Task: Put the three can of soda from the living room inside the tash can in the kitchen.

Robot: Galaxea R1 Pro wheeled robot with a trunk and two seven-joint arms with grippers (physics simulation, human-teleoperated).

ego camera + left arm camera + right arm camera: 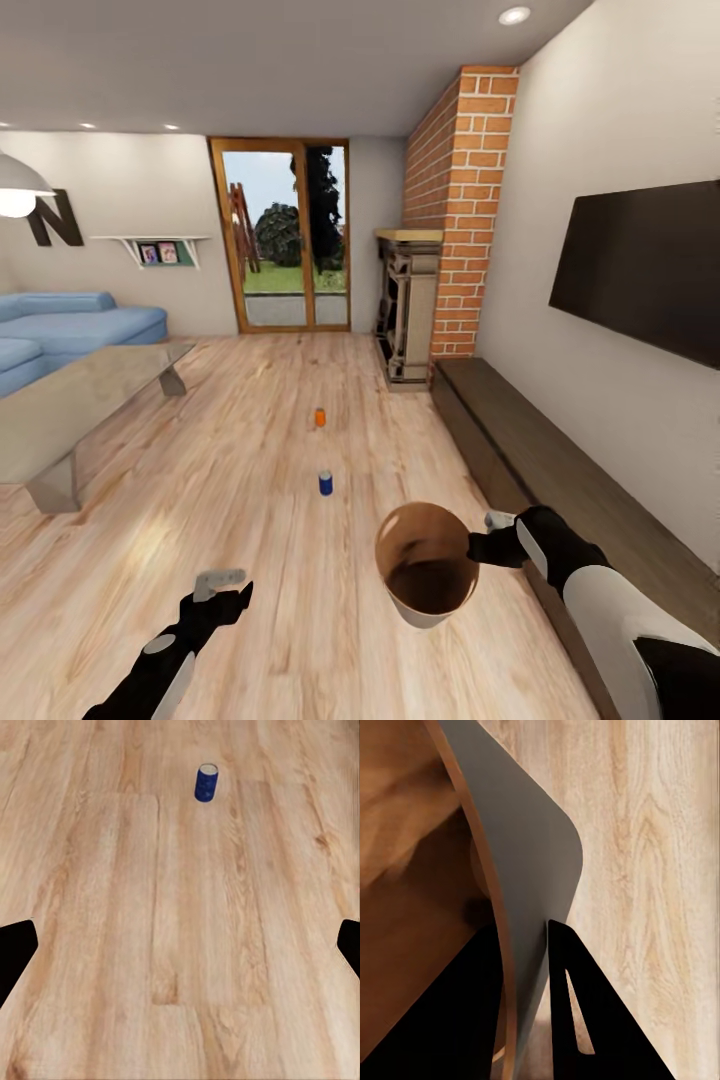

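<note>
Two cans of soda stand upright on the wood floor ahead of me: a dark blue can nearer, and an orange can a little beyond it. My left gripper hovers low over the floor, short of the blue can, open and holding nothing. The tash can, grey outside and brown inside, hangs tilted in the air at my right. My right gripper is shut on its rim, one finger inside the wall and one outside. Nothing shows inside the can.
A low grey coffee table and the blue sofa stand at the left. Along the right wall run a dark low bench, a TV and the brick fireplace. Glass doors close the far end.
</note>
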